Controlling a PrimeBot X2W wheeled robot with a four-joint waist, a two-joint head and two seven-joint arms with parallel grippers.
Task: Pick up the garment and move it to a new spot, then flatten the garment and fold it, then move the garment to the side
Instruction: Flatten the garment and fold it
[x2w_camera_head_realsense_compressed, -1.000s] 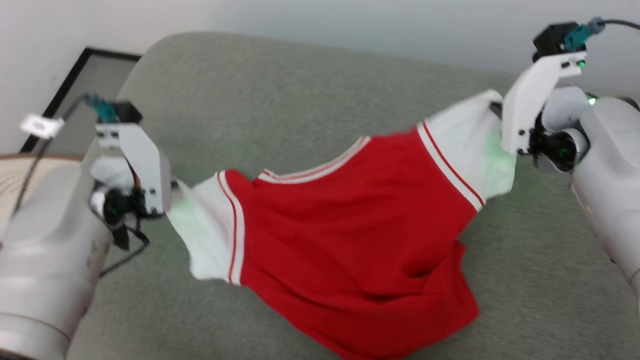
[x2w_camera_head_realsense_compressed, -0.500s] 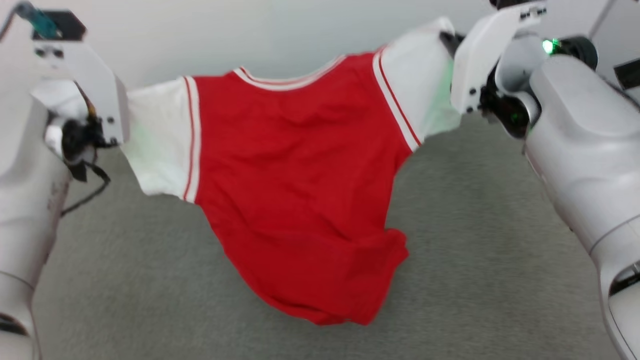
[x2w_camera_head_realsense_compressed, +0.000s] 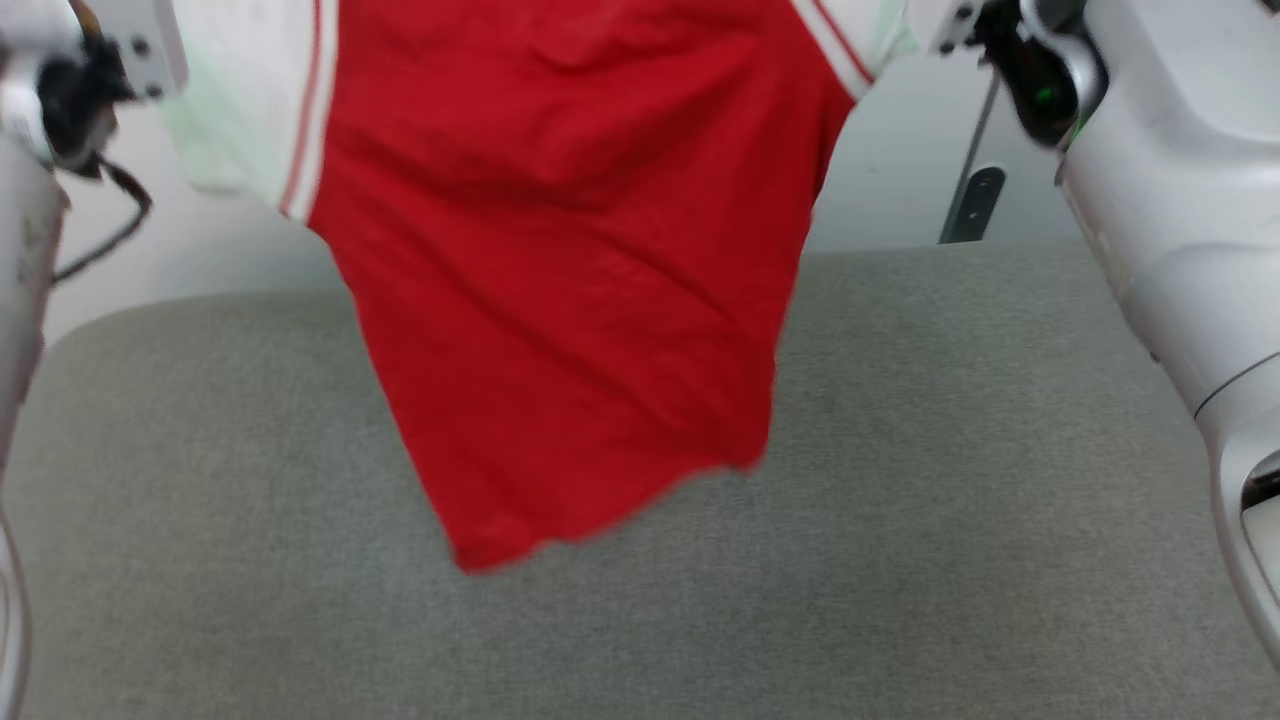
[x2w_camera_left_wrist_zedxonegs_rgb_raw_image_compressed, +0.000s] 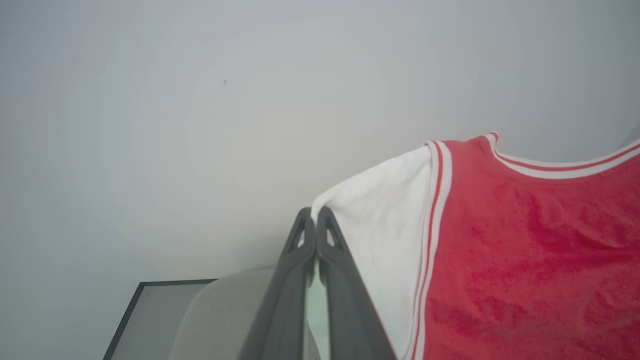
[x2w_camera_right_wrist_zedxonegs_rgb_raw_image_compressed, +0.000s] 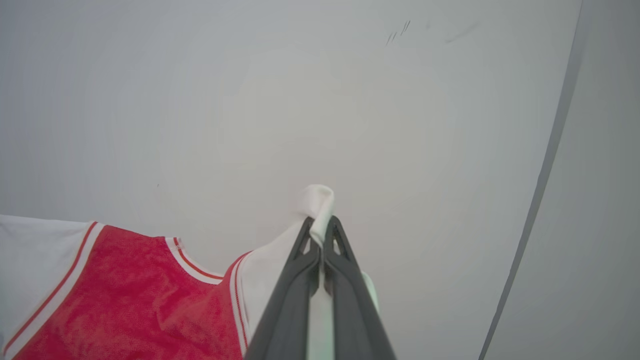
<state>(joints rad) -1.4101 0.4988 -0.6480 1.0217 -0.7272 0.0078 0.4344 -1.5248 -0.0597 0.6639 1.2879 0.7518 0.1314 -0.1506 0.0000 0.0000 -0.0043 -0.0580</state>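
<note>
The garment (x2w_camera_head_realsense_compressed: 570, 270), a red T-shirt with white sleeves and striped trim, hangs spread in the air above the grey cushion (x2w_camera_head_realsense_compressed: 950, 480). Its hem dangles free just above the cushion. In the left wrist view my left gripper (x2w_camera_left_wrist_zedxonegs_rgb_raw_image_compressed: 315, 216) is shut on the edge of one white sleeve (x2w_camera_left_wrist_zedxonegs_rgb_raw_image_compressed: 385, 220). In the right wrist view my right gripper (x2w_camera_right_wrist_zedxonegs_rgb_raw_image_compressed: 320, 226) is shut on the other white sleeve (x2w_camera_right_wrist_zedxonegs_rgb_raw_image_compressed: 317, 200), with a fold of cloth poking out past the tips. In the head view both wrists sit at the top corners, holding the garment up by its sleeves.
The wide grey cushion fills the lower half of the head view. A pale wall (x2w_camera_head_realsense_compressed: 900, 180) stands behind it, with a dark narrow fitting (x2w_camera_head_realsense_compressed: 975, 200) at the right. A dark-framed panel (x2w_camera_left_wrist_zedxonegs_rgb_raw_image_compressed: 145, 310) shows beside the cushion in the left wrist view.
Both arms have lifted the garment higher, so it has come off the cushion and hangs open. The head camera has tilted as well, shifting the whole picture.
</note>
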